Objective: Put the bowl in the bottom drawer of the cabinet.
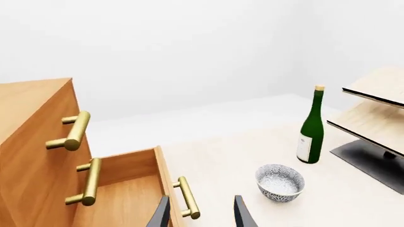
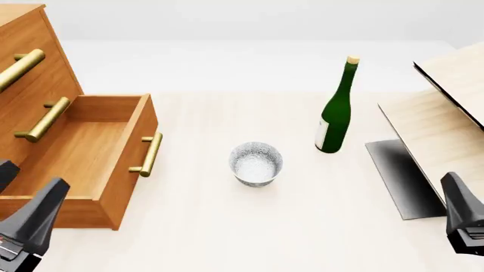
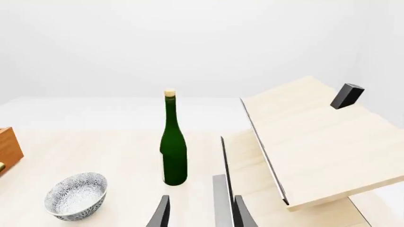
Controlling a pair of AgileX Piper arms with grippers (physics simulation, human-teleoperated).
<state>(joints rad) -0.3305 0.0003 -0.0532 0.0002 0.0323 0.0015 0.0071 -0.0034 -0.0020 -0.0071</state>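
Note:
The small white speckled bowl [image 2: 255,163] stands upright and empty on the table, between the cabinet and a green bottle; it also shows as the bowl [image 1: 279,182] and the bowl [image 3: 75,196]. The orange-brown cabinet [image 2: 26,54] stands at the left with its bottom drawer [image 2: 72,150] pulled out and empty, brass handle [image 2: 147,154] facing the bowl. My left gripper [image 2: 24,195] hovers open near the drawer's front left corner, its empty fingers framing the drawer front [image 1: 165,182]. At the near right my right gripper [image 2: 461,207] is open and empty, well away from the bowl.
A tall green bottle [image 2: 335,110] stands just right of and behind the bowl. A pale wood shelf structure [image 2: 442,122] with a dark base panel [image 2: 397,173] fills the right side. Two upper drawers with brass handles [image 2: 44,119] are closed.

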